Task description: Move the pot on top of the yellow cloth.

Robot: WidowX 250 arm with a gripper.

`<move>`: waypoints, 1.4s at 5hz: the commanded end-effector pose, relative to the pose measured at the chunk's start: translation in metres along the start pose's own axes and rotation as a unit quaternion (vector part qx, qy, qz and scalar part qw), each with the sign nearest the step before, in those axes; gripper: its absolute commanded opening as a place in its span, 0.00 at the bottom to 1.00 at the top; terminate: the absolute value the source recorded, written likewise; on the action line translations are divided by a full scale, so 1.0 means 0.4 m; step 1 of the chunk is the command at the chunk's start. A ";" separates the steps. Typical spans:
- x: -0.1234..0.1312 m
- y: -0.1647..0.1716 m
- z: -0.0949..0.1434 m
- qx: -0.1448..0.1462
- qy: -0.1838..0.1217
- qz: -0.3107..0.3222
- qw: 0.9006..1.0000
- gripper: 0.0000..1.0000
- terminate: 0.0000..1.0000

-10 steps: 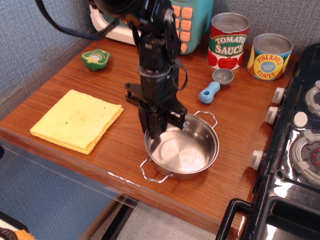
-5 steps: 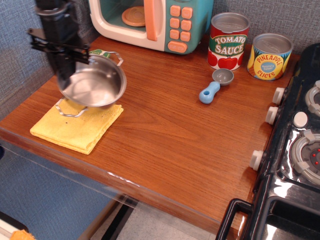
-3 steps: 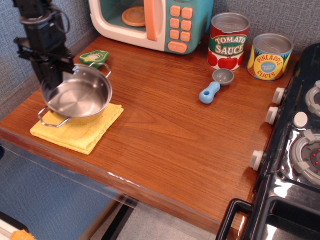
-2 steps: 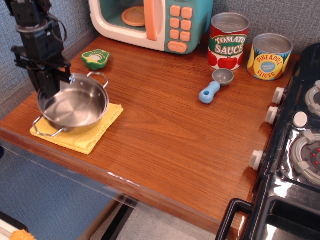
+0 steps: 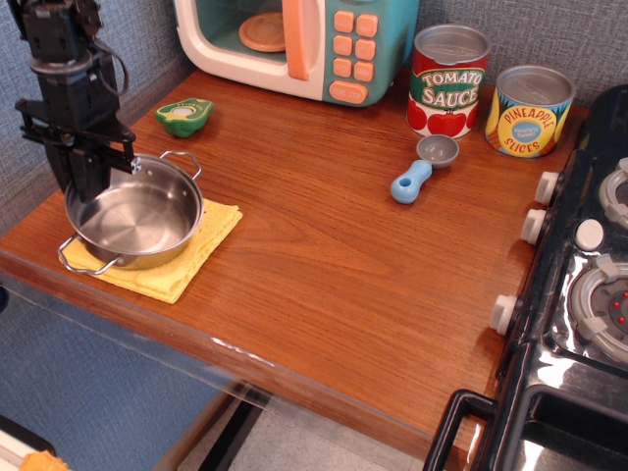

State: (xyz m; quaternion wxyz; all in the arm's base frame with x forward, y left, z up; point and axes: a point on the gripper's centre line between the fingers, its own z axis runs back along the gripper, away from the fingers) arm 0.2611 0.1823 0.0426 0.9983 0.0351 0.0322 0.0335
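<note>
The shiny steel pot (image 5: 132,218) with two wire loop handles sits over the yellow cloth (image 5: 201,238) at the table's left front. Most of the cloth is covered; its right and front edges show. My black gripper (image 5: 90,184) points down at the pot's far left rim and is starting to open at that rim. Whether the pot's base rests fully on the cloth I cannot tell.
A green pepper-shaped toy (image 5: 184,116) lies behind the pot. A toy microwave (image 5: 294,44) stands at the back. A tomato sauce can (image 5: 446,80), a pineapple can (image 5: 530,110) and a blue-handled scoop (image 5: 422,167) are at the right back. A stove (image 5: 589,275) borders the right.
The gripper carried the pot from the table's middle to the left and lowered it over the yellow cloth. In the last half second it moved a little further left and down.
</note>
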 end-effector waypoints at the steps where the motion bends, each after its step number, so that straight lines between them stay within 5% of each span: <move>1: 0.024 -0.001 0.078 0.028 -0.047 -0.018 0.998 1.00 0.00; 2: 0.026 -0.028 0.157 0.062 -0.109 -0.025 0.992 1.00 0.00; 6: 0.086 -0.085 0.152 0.019 -0.053 -0.012 0.998 1.00 0.00; 7: 0.086 -0.085 0.152 0.019 -0.053 -0.012 0.998 1.00 1.00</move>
